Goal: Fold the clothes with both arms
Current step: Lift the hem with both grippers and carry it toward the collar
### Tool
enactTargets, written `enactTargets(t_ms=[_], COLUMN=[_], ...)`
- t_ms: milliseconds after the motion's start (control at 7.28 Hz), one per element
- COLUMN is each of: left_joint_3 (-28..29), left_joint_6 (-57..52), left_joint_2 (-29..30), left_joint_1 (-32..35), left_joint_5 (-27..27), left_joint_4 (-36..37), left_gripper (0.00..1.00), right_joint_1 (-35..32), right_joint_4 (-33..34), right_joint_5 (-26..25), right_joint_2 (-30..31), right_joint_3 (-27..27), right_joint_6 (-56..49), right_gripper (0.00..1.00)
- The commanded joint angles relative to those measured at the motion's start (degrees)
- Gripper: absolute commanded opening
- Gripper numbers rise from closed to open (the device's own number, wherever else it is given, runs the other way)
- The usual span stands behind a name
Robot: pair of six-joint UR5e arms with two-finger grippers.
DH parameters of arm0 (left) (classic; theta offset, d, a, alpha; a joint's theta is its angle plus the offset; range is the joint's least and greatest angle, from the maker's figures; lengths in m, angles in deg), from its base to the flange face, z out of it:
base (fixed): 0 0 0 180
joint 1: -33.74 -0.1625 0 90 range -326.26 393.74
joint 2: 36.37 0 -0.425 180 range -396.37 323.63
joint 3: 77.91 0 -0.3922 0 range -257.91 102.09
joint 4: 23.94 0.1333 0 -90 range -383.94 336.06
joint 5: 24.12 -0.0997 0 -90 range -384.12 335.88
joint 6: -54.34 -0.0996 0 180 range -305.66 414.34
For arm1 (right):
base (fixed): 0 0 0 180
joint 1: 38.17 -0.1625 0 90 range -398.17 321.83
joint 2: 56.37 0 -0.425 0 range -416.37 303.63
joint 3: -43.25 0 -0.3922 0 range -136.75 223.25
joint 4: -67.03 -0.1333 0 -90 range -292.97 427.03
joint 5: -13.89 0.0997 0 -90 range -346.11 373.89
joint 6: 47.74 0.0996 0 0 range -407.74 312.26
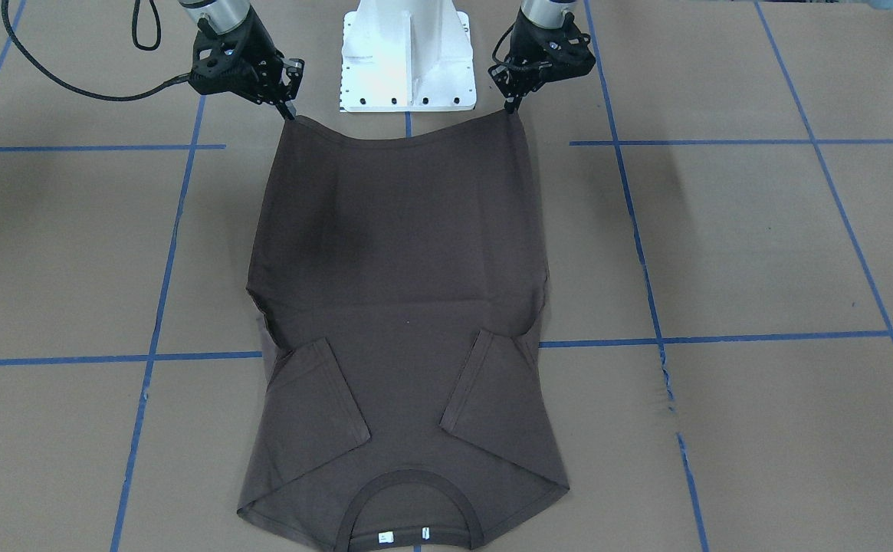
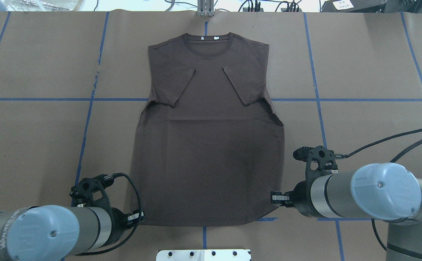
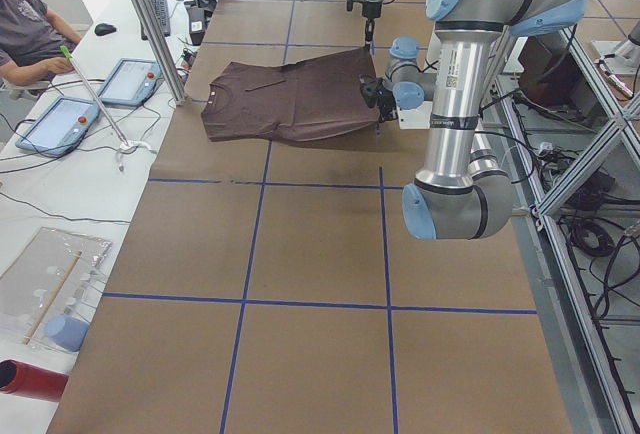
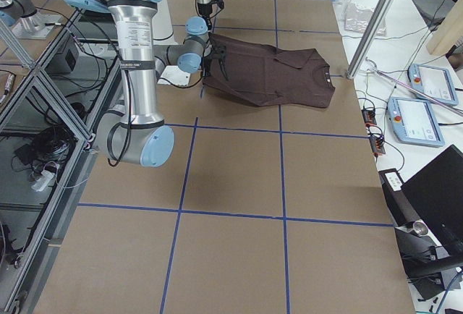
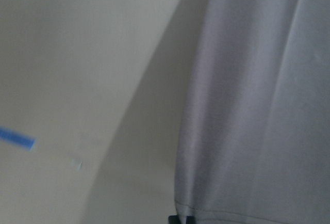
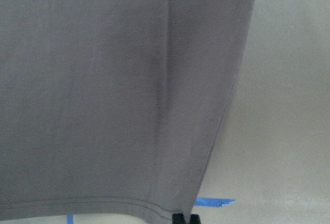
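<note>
The clothes are one dark brown T-shirt (image 1: 400, 268) spread on the brown table, collar (image 2: 208, 45) at the far side from the robot and both sleeves folded in over the chest. My left gripper (image 1: 513, 109) is shut on one hem corner, and it also shows in the overhead view (image 2: 140, 216). My right gripper (image 1: 290, 115) is shut on the other hem corner (image 2: 274, 197). In the side views the hem (image 3: 365, 84) hangs lifted off the table while the collar end stays flat. Each wrist view shows shirt fabric (image 5: 258, 105) (image 6: 103, 79) and bare table beside it.
The white robot base (image 1: 408, 57) stands right behind the lifted hem. A black cable (image 1: 70, 88) loops beside my right arm. Blue tape lines (image 1: 170, 253) grid the table. A seated person (image 3: 30, 24) and tablets (image 3: 60, 124) are at a side desk beyond the collar end.
</note>
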Motion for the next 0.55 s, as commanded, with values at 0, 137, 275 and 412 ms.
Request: enactTargets(t_ms=[0,137,275,412], left_joint_3=[-8.6,-9.6,-9.8,-10.0], left_joint_6=[0.0,0.1,0.4,0.2], left_joint_2=[-2.5,-2.6,-2.5,-2.5], left_joint_1=[-6.1,-8.5,-9.6,-8.9], left_joint_5=[0.0,0.0,0.0,0.1], left_joint_4=[6.2,7.1,7.1,7.3], left_gripper=[0.0,0.0,0.0,0.0], right_joint_1=[5.1,7.0,7.1,7.4], right_joint_4=[0.0,0.0,0.0,0.0], right_joint_5=[0.3,0.4,0.4,0.3], right_joint_2=[5.1,7.3,7.6,7.3], right_joint_3=[-5.3,-7.2,-7.6,-7.1], right_joint_6=[0.1,0.1,0.1,0.1], right_gripper=[0.0,0.0,0.0,0.0])
